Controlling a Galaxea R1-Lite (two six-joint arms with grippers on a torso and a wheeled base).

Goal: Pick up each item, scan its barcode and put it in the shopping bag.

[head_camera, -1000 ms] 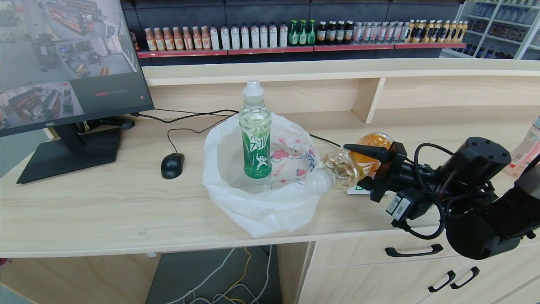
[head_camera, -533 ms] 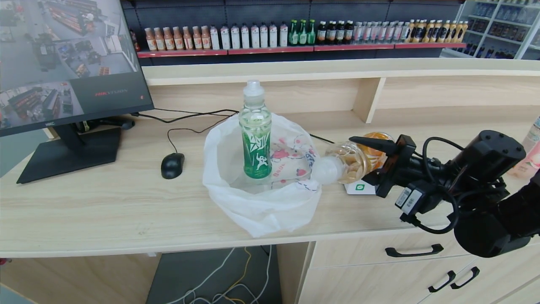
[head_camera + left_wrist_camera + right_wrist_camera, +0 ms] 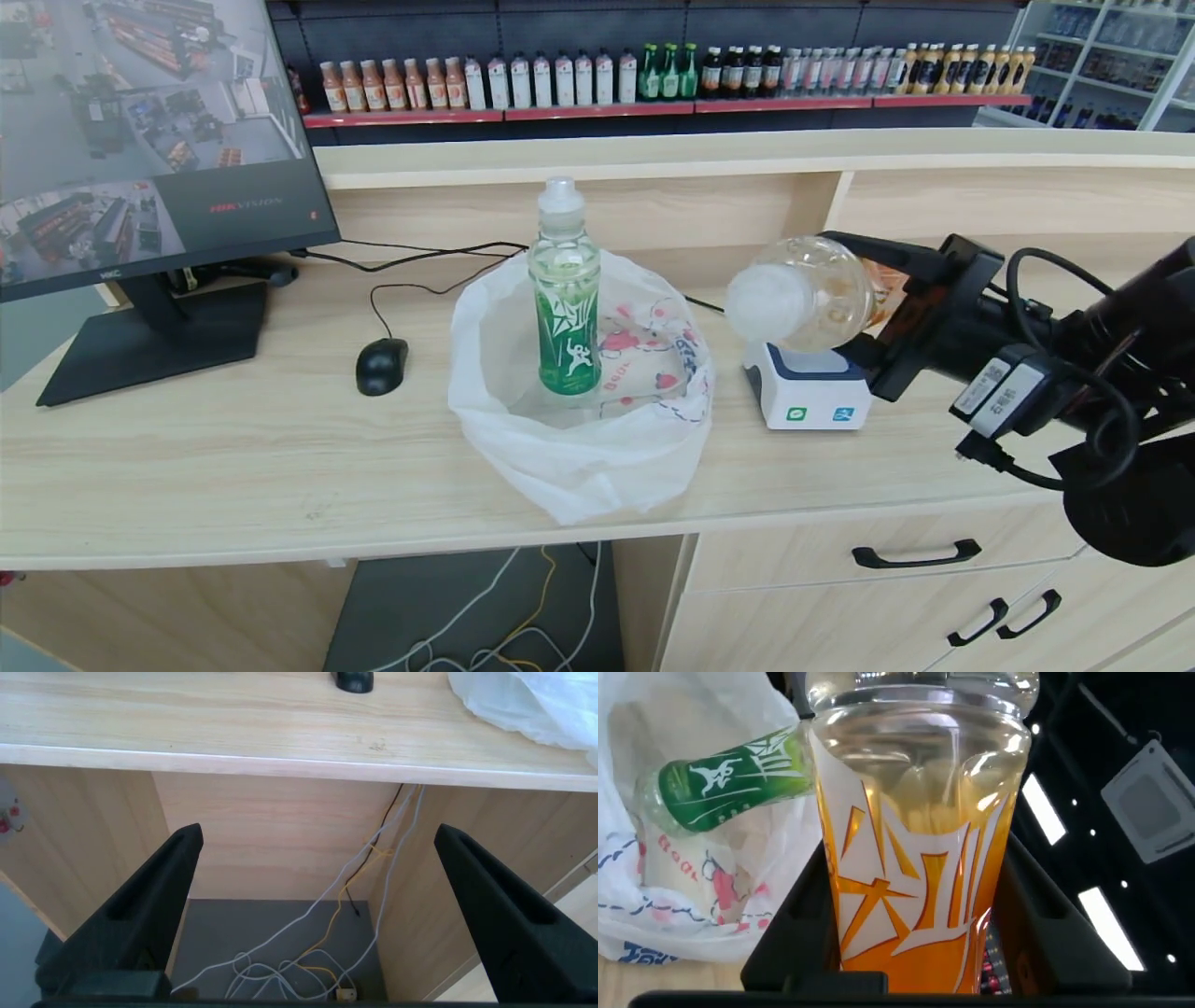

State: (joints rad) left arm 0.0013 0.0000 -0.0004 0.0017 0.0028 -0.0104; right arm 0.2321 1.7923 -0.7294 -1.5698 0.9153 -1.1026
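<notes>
Head view first: the right gripper (image 3: 845, 294) is clamped on the orange bottle (image 3: 803, 294), holding it sideways in the air just above the scanner (image 3: 808, 397) with its cap towards the shopping bag (image 3: 579, 448). A round, smooth bottle held this way could roll or slide between the fingers. If its barcode faces away from the scanner, I judge the scan would fail. The green bottle (image 3: 565, 299) stands upright in the bag, so a careless entry could knock it over, and the soft rim could fold under the load. The scanner's front carries one green and one blue badge. The monitor (image 3: 140, 140) shows red lettering, and the tags on the arm are too small to read.

Left wrist view: the left gripper (image 3: 332, 915) hangs with its fingers wide apart, just in front of the counter (image 3: 234, 728) edge and well away from the bag.

Right wrist view: the orange bottle sits tight between both fingers, its label orange with white strokes. Beyond it, the green bottle's label shows a white figure, and the bag has red and blue print.
</notes>
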